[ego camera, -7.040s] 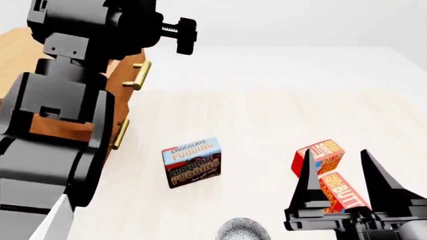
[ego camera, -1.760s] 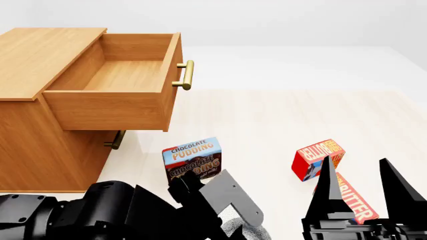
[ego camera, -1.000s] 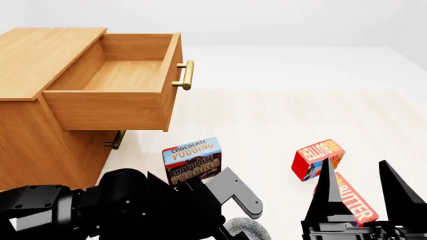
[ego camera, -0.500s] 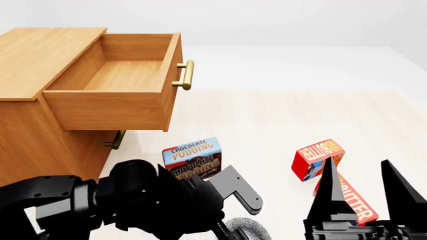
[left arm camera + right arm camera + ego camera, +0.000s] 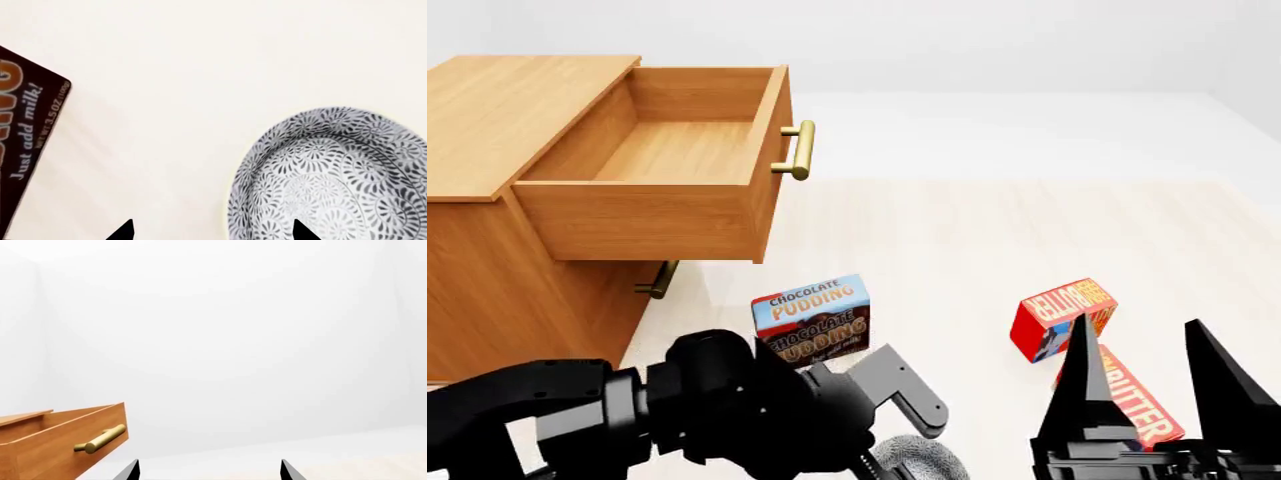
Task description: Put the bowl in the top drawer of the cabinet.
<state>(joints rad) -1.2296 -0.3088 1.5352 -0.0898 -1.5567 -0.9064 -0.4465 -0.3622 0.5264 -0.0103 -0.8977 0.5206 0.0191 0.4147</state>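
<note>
Bowl (image 5: 333, 175) round, grey-and-white patterned, sitting upright on pale floor (image 5: 200, 75)

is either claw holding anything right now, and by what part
Nothing is held. The left claw hangs open over the bowl, not closed on its rim. The right claw is open and empty.

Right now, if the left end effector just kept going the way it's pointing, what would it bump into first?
Probably the bowl. In the left wrist view one fingertip already overlaps its patterned rim, while the other sits over bare floor. The left end effector looks open around that rim, though depth is hard to judge.
</note>
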